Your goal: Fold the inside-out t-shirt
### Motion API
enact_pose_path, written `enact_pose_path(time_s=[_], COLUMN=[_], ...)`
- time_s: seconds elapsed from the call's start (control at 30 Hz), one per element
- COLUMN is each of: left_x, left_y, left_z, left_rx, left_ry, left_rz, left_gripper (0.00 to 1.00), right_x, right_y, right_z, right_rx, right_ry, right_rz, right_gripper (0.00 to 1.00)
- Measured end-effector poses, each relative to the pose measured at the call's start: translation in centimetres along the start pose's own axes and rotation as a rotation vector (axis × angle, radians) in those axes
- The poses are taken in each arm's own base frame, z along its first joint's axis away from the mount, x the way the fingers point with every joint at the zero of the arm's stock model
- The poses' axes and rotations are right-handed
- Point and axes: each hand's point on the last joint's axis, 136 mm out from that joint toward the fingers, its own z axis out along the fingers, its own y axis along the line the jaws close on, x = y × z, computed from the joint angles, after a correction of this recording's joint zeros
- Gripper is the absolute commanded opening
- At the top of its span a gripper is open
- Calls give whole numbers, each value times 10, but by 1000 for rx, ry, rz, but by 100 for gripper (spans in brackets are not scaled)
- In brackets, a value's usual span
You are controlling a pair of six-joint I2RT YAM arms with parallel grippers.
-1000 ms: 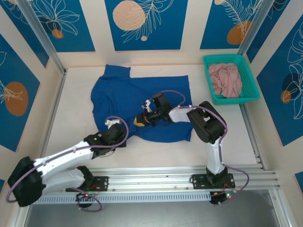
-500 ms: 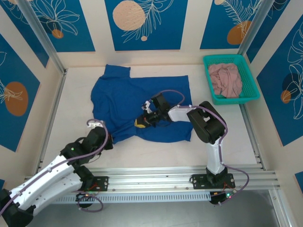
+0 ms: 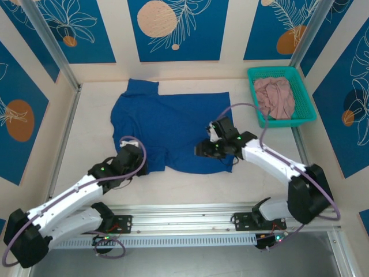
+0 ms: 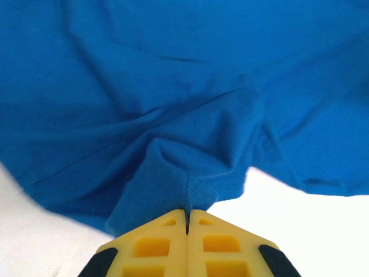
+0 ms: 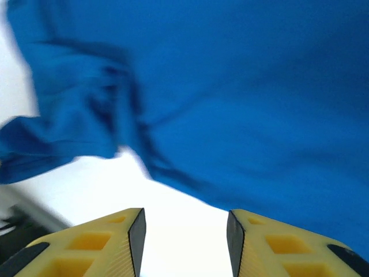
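Top view: bright, even, diffuse light from above; sharp all over, only faint soft shadow close under right claw (image 3: 200, 151). Left wrist: crisp t-shirt (image 4: 173, 115) folds just ahead of left claw (image 4: 187, 222), blown-out white table (image 4: 311, 225) beside it. Right wrist: smeared, motion-blurred cloth beyond claw tips, overexposed white between them.

The t-shirt (image 3: 167, 130) is plain royal blue with no print, darker along its creases. The table (image 3: 92, 115) beneath is cream-white. At 2 o'clock the basket (image 3: 288, 122) is teal mesh, and the garment (image 3: 275, 97) in it is dusty pink. The wall panels (image 3: 173, 29) are deep blue with white line-drawn leaves and peach and orange discs. The left arm (image 3: 69, 199) and right arm (image 3: 271, 164) are white with black joints and purple cables (image 3: 242, 105). The left gripper (image 4: 188, 216) and right gripper (image 5: 184, 222) are yellow with black patches.
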Motion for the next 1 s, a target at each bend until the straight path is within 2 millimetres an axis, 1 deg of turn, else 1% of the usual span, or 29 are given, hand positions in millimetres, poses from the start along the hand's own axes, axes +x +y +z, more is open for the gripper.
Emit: enact_pose_path(time_s=[0.03,0.1,0.17,0.2,0.27,0.33,0.4,0.57,0.67,0.8,0.9,1.0], left_x=[-3,-9,-16,-18,-19,-17,-12,1,11,24,33,44], left_y=[-7,-26,-45,-56,-77,-97,-114,-146,-166,-192,-203,-197], left_z=[3,10,16,21,30,41,53,84,99,116,130,144], left_rx=[20,73,118,137,175,208,230,261,285,317,322,293], left_ry=[2,10,14,22,34,52,71,123,157,197,221,251], left_rz=[11,46,80,104,143,181,212,268,293,323,334,335], left_gripper=[0,0,0,0,0,0,0,0,0,0,0,0], right_x=[4,17,30,36,45,46,42,36,31,30,29,29], right_y=[-20,-66,-100,-113,-126,-130,-130,-129,-129,-129,-129,-129], right_z=[-3,-10,-13,-13,-12,-11,-8,1,6,12,12,11], right_rx=[55,171,248,277,304,308,297,276,261,254,250,252], right_ry=[-9,-22,-25,-21,-8,-2,-9,-10,-15,-4,-6,-4], right_rz=[30,123,204,238,277,293,301,312,313,305,296,286], right_gripper=[46,46,46,45,44,42,40,34,25,13,12,12])
